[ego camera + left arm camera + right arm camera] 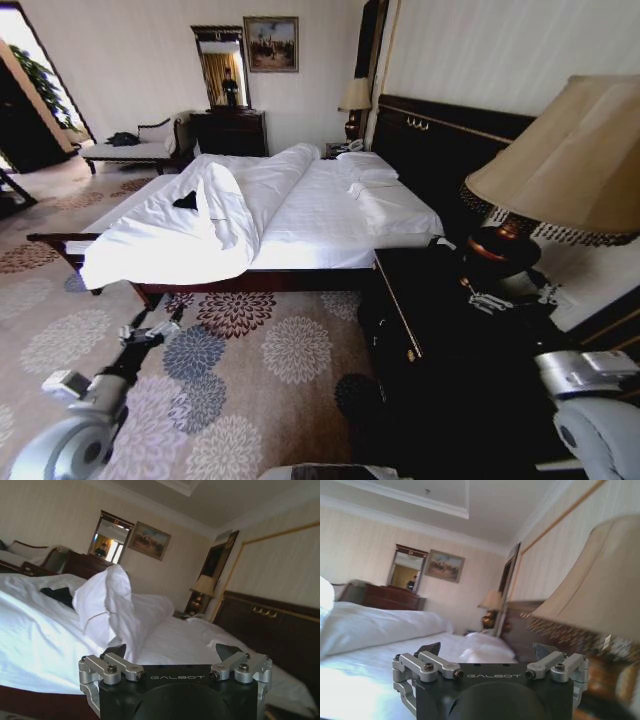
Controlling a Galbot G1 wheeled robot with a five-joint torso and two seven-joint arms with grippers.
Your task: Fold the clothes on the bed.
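Both grippers, left (170,652) and right (487,652), hang released, jaws wide, well short of the bed (330,215), where the black clothes (186,202) lie beside the duvet (225,215)

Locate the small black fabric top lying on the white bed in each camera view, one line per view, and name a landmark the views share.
Head view: the small black fabric top lies on the white bed, on its left side beside the bunched white duvet.
Left wrist view: the top lies beyond the raised duvet fold.
Right wrist view: not in it.
Shared landmark: the framed wall mirror beside the painting.
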